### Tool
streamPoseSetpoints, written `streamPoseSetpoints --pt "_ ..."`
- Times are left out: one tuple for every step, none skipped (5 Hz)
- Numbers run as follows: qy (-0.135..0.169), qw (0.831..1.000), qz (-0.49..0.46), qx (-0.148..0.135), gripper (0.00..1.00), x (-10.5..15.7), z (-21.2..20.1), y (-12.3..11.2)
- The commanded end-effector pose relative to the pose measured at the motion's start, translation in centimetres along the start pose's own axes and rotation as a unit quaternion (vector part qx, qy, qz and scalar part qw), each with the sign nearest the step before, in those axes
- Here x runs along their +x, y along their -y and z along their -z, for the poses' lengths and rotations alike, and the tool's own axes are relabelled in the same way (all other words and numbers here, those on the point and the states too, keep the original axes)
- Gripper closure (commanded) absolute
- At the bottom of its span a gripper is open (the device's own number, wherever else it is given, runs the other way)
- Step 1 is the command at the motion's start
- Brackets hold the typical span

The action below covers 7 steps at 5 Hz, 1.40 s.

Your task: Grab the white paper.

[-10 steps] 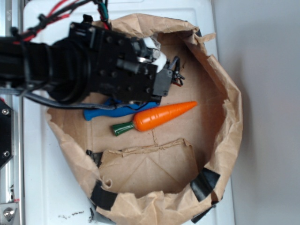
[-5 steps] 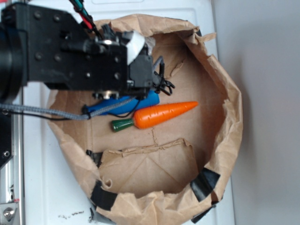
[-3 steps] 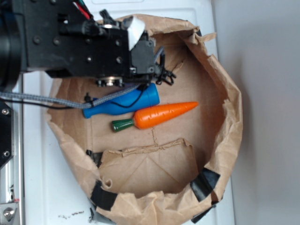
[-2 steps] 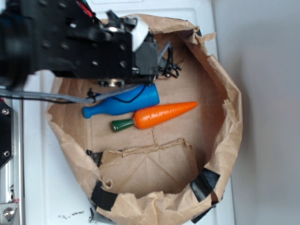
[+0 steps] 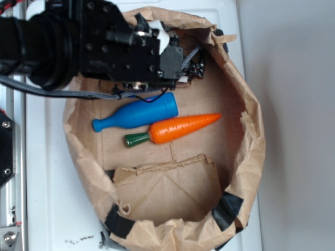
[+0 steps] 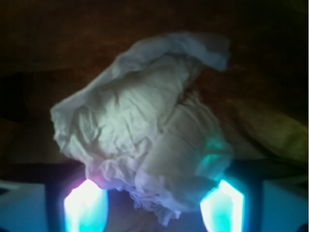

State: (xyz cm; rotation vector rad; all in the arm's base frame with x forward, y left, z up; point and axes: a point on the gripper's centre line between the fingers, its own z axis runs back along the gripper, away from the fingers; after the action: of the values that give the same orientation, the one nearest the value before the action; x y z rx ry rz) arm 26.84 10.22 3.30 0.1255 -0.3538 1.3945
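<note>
We look down on a white table point(image 5: 47, 198) with a plain grey floor or wall area along its 3 o'clock side. A wide, crumpled brown paper bag point(image 5: 251, 136) lies open on the table, its rim patched with black tape. Inside on the bag's flat bottom, a blue bottle point(image 5: 137, 115) lies on its side near the centre, and an orange toy carrot point(image 5: 178, 128) lies just beside it toward 5 o'clock, green stem pointing to 9 o'clock.

Our black arm reaches in from 9 o'clock, and the tool point(image 5: 175, 57) sits over the bag's rim at about 11 o'clock, above the bottle. In the wrist view the tool's two fingertips point(image 6: 86, 209) glow pale blue at 7 and 5 o'clock, and they stand apart with the white paper point(image 6: 145, 130) filling the gap between them. The wad's lower folds hang down between the tips; we cannot tell whether either tip presses it. The paper rests against the dim brown bag behind it.
</note>
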Motion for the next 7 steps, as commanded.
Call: streamPoseSetpoints --pt "0.029 0.999 -0.016 -0.023 0.00 1.1 0.6 0.5" --pt "0.033 0.999 -0.017 -0.026 0.00 1.0 0.6 0.8" --pt "0.034 0.999 -0.016 -0.023 0.14 0.8 0.8 1.1" --pt "0.027 0.999 -0.018 -0.025 1.00 1.0 0.5 1.1" --pt "0.022 0.999 -0.010 -0.027 1.00 1.0 0.0 1.0" --pt "0.013 0.999 0.006 -0.035 1.00 0.8 -1.1 0.6" --pt "-0.008 0.999 0.028 -0.038 1.00 0.7 -2.5 0.0"
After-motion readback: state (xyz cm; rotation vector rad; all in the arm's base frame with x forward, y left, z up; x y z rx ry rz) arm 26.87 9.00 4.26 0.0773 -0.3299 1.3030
